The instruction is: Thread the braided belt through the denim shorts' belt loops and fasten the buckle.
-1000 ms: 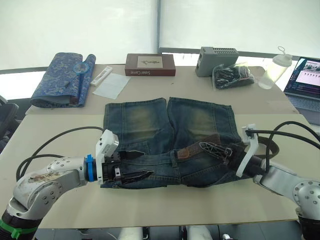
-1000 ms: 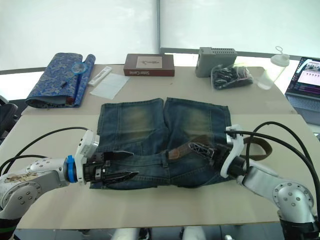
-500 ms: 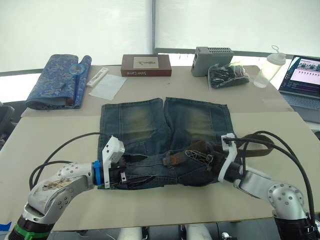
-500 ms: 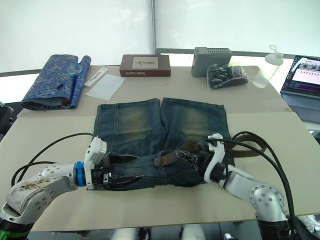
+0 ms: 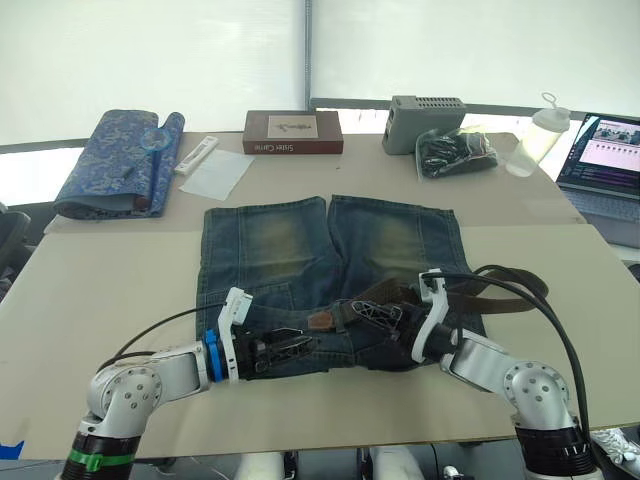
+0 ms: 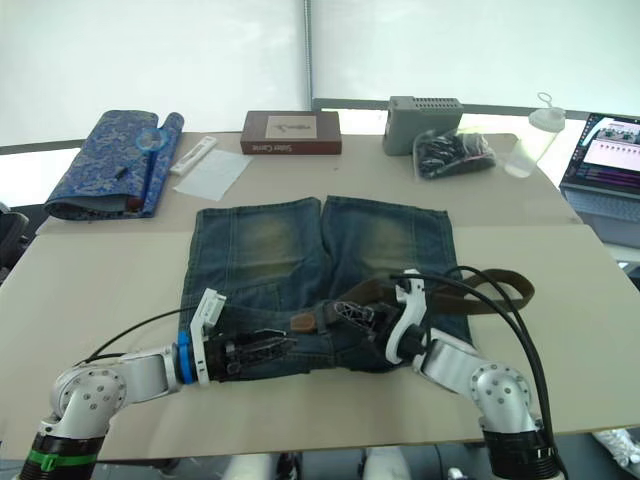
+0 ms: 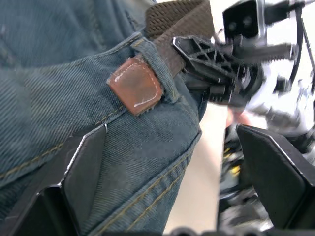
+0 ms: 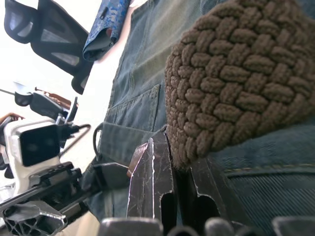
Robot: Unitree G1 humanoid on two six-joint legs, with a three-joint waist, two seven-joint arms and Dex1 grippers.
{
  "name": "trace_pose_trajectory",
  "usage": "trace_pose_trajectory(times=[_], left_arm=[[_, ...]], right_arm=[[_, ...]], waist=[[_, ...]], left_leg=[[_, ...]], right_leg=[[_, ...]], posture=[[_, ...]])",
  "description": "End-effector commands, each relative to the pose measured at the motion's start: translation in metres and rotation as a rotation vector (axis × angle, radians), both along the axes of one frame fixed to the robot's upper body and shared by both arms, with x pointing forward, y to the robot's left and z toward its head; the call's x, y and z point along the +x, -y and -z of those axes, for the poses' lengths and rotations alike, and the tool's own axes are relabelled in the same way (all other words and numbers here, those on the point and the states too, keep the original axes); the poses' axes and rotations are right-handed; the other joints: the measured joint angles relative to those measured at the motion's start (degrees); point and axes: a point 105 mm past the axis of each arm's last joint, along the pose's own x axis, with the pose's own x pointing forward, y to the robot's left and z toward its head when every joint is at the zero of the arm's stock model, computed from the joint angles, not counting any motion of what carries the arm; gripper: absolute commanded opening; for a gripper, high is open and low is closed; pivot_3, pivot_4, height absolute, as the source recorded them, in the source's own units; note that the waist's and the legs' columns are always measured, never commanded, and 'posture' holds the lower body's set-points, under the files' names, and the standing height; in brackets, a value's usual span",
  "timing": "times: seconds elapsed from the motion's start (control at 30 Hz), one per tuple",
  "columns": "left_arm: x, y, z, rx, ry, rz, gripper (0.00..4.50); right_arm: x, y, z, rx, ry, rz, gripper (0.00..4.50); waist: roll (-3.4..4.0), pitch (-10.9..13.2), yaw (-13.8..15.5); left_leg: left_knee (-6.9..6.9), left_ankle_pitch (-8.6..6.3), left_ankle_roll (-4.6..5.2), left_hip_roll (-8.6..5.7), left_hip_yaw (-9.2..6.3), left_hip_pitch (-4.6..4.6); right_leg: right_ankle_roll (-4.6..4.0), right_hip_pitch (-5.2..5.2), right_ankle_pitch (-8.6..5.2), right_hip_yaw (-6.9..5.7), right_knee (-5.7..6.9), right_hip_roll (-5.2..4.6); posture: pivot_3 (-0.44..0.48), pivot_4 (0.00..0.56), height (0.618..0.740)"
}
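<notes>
denim shorts [image 5: 330, 265] lie flat on the tan table [image 5: 120, 290], waistband toward the robot, legs toward the brown book [image 5: 293, 131]. at the waistband's middle, the braided belt [image 7: 179, 27] passes under a belt loop [image 7: 156, 69], its smooth leather tip [image 7: 136, 85] poking out beyond the loop; the rest of the belt curls off the shorts' right side. the right gripper [image 5: 372, 312] pinches the belt just beside that loop, fingers pressed onto the weave. the left gripper [image 5: 288, 345] rests on the waistband left of the tip, its fingers [image 7: 83, 167] spread, holding nothing.
</notes>
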Motion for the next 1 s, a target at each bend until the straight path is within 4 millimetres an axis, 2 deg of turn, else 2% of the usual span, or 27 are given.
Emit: trace_pose_trajectory(times=[0.03,0.13,0.23,0.43,0.5,0.53,0.6,0.7,0.83,0.93,1.0], left_arm=[[0.008,0.005,-0.005,-0.065,-0.058,-0.036,4.47],[0.019,0.009,-0.011,-0.133,-0.084,-0.068,4.47],[0.020,0.016,-0.015,-0.162,-0.102,-0.053,3.72],[0.019,0.021,-0.013,-0.169,-0.125,-0.046,0.81],[0.020,0.022,-0.014,-0.169,-0.124,-0.048,0.04],[0.020,0.023,-0.014,-0.171,-0.123,-0.052,0.04],[0.022,0.022,-0.017,-0.177,-0.116,-0.060,0.00],[0.023,0.016,-0.023,-0.183,-0.104,-0.072,0.00],[0.022,0.004,-0.028,-0.174,-0.092,-0.086,0.00],[0.019,-0.003,-0.029,-0.161,-0.092,-0.090,0.00],[0.017,-0.006,-0.029,-0.151,-0.092,-0.089,0.00]], right_arm=[[0.000,0.002,-0.003,0.012,0.008,0.007,0.00],[-0.001,0.002,-0.002,0.012,0.007,0.007,0.00],[-0.002,0.001,-0.003,0.017,0.009,0.008,0.00],[-0.006,-0.001,-0.008,0.026,0.033,-0.013,0.00],[-0.004,0.002,-0.009,-0.006,0.059,0.008,0.00],[-0.007,0.002,-0.014,0.003,0.080,-0.016,0.00],[-0.013,0.009,-0.021,-0.037,0.125,-0.031,0.79],[-0.023,0.029,-0.029,-0.192,0.215,-0.050,1.73],[-0.029,0.069,-0.023,-0.510,0.283,-0.067,1.73],[-0.014,0.089,-0.010,-0.628,0.271,-0.012,0.78],[-0.004,0.094,-0.001,-0.695,0.264,0.002,0.09]], waist=[[0.00,0.0,0.1],[-0.01,0.0,0.2],[-0.02,0.0,0.0],[-0.03,0.0,0.0],[-0.03,0.0,0.0],[-0.03,0.0,0.0],[-0.03,0.0,0.1],[-0.03,0.0,0.3],[-0.04,0.0,0.2],[-0.07,0.0,-0.2],[-0.07,0.0,-0.3]], left_leg=[[0.05,0.01,0.02,0.00,-0.03,0.03],[0.06,0.01,0.03,-0.03,-0.05,0.09],[0.05,0.01,0.03,-0.03,-0.04,0.08],[0.04,0.04,0.01,-0.02,-0.01,0.04],[0.07,0.04,0.00,-0.02,-0.01,0.03],[0.09,0.04,0.00,-0.02,-0.01,0.03],[0.09,0.04,0.01,-0.05,-0.01,0.01],[0.08,0.02,0.02,-0.07,-0.02,-0.04],[0.08,0.02,0.02,-0.05,0.00,-0.02],[0.06,0.02,0.01,0.00,0.00,0.05],[0.06,0.02,0.01,-0.01,0.01,0.09]], right_leg=[[0.00,-0.04,0.00,0.00,0.02,0.00],[-0.01,0.00,0.00,0.01,-0.04,-0.04],[-0.01,0.01,0.00,0.01,-0.04,-0.04],[-0.05,-0.01,-0.04,0.01,0.32,-0.02],[-0.05,0.00,-0.04,0.02,0.31,-0.02],[-0.05,0.01,-0.04,0.02,0.30,-0.02],[-0.05,0.02,-0.04,0.03,0.25,-0.05],[-0.05,-0.01,-0.04,0.04,0.21,-0.09],[-0.05,-0.01,-0.05,0.02,0.20,-0.10],[-0.07,-0.02,-0.06,-0.01,0.21,-0.08],[-0.07,-0.02,-0.06,0.00,0.23,-0.08]], posture=[[0.000,0.150,0.709],[0.000,0.150,0.709],[0.000,0.150,0.709],[0.000,0.150,0.709],[0.000,0.150,0.709],[0.000,0.150,0.709],[0.000,0.150,0.709],[0.000,0.150,0.709],[0.000,0.150,0.709],[0.000,0.150,0.709],[0.000,0.150,0.709]])
